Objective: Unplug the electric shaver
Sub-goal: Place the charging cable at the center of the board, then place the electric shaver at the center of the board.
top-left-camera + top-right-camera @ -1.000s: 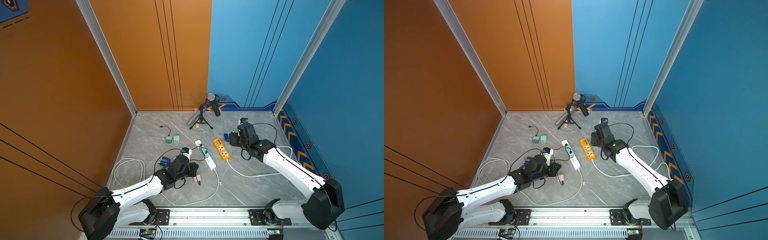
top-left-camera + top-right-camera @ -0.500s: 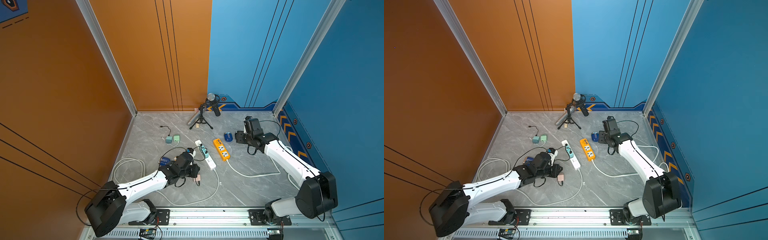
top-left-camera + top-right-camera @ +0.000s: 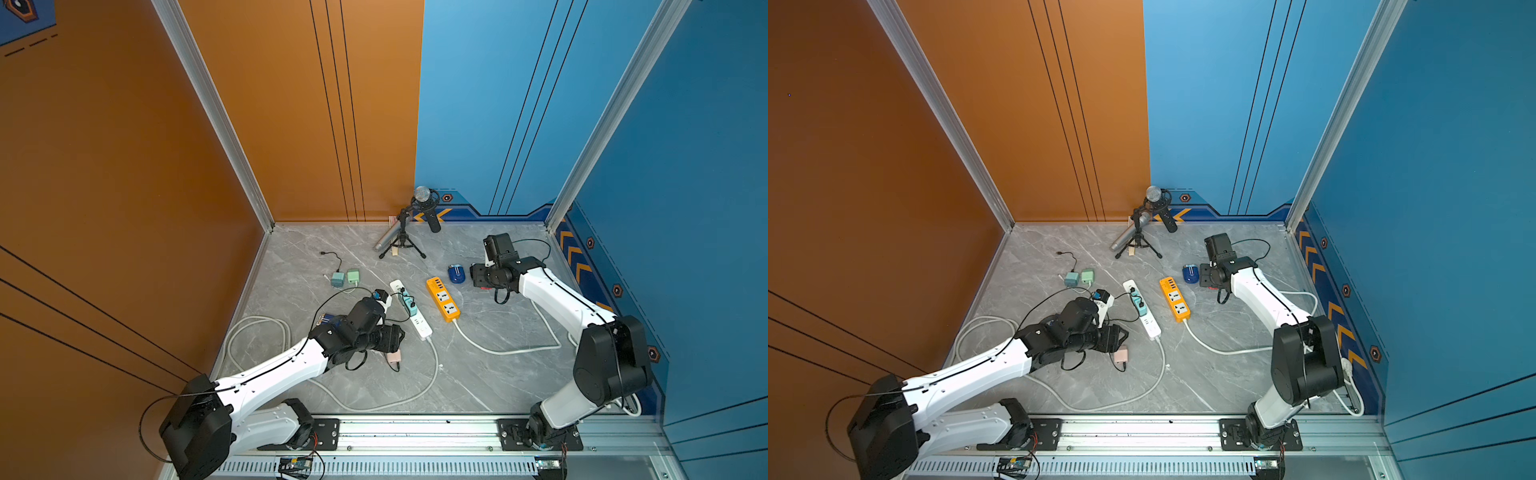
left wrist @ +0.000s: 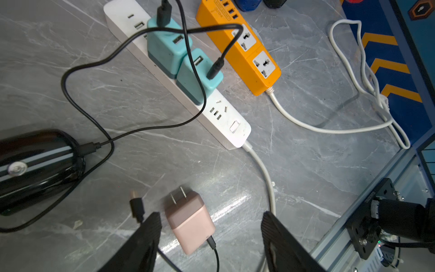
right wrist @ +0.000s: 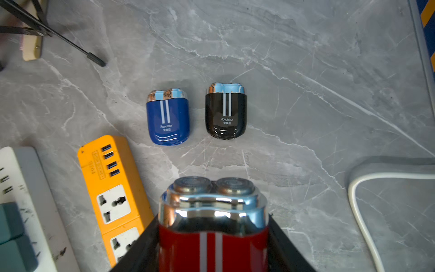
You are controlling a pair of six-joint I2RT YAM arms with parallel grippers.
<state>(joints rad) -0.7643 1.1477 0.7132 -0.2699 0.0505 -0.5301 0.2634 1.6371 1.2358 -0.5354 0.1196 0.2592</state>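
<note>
Red shaver (image 5: 213,226) held; left gripper (image 4: 209,216) opened, releasing black cable plug.

The left arm (image 3: 274,374) and right arm (image 3: 557,299) share white shells, black joints and bases, thin black cables, and black fingers (image 4: 146,240).

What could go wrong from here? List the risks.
1. The left gripper stands open above the unplugged pink charger; pulling away could snag its black cable.
2. The right gripper holds the red shaver near the blue shaver and black shaver; setting it down might knock them.
</note>
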